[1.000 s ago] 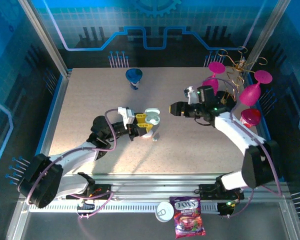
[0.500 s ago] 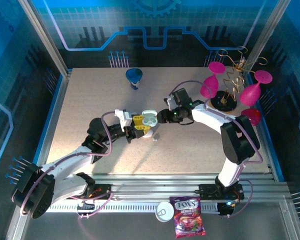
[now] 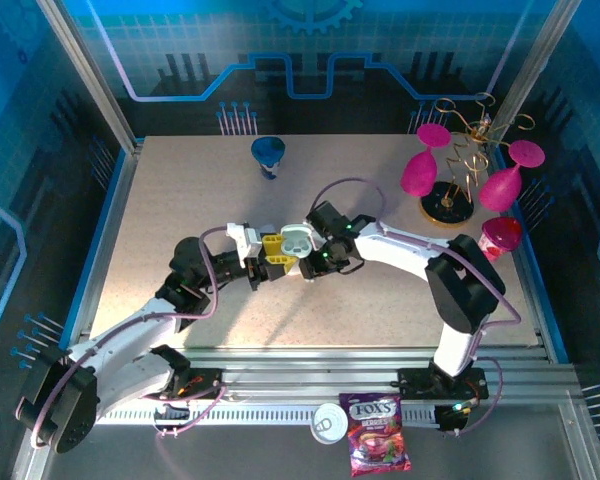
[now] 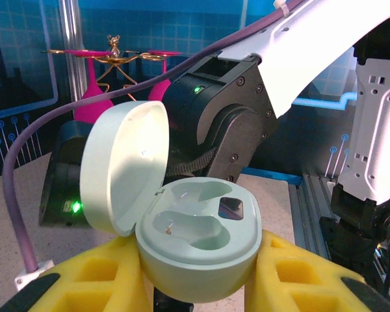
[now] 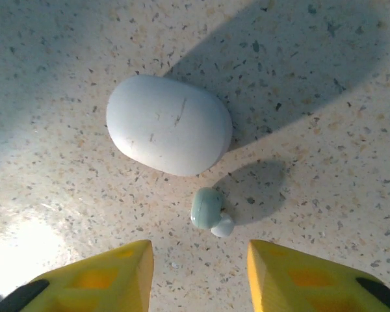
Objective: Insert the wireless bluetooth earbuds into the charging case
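- The left fingers (image 4: 97,279) pinch the open charging case (image 4: 195,244) between their yellow pads. Its lid is tilted back on their left side, and the two hollows face up.
- The right fingers (image 5: 120,273) are spread apart, grip nothing and point down at the table (image 5: 325,130).
- One earbud (image 5: 207,209) lies on the table just ahead of the gap between the right fingers, touching neither.
- A closed white case (image 5: 169,133) lies just past the earbud, farther from those fingertips.

Left jaws tight, right jaws apart
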Controlling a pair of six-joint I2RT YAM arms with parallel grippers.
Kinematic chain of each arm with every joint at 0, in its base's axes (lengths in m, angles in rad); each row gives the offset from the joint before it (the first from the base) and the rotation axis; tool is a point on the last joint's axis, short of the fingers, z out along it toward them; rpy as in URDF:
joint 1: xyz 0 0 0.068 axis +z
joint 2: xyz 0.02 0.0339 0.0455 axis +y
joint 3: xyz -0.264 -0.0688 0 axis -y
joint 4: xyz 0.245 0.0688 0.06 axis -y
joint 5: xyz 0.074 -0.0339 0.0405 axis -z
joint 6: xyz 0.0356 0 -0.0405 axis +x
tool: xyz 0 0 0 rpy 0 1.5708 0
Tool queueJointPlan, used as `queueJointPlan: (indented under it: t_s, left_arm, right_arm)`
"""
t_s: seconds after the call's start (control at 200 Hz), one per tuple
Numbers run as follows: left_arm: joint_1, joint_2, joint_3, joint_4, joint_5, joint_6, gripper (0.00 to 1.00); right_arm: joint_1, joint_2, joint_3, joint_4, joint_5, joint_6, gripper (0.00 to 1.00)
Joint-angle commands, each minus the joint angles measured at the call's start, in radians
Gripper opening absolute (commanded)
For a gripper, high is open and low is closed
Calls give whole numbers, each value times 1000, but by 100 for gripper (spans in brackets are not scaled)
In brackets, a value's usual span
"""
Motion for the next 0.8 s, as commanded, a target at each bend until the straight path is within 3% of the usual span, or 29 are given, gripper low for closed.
queueJointPlan:
  t_s: [0.0, 0.795]
  left_arm:
    - [7, -16, 30, -8, 1, 19, 29]
    - [6, -16, 31, -25, -3, 35, 30]
  right_arm:
    - [29, 54, 55, -71, 90, 44, 40]
    - [53, 179, 129, -85, 73, 69, 23]
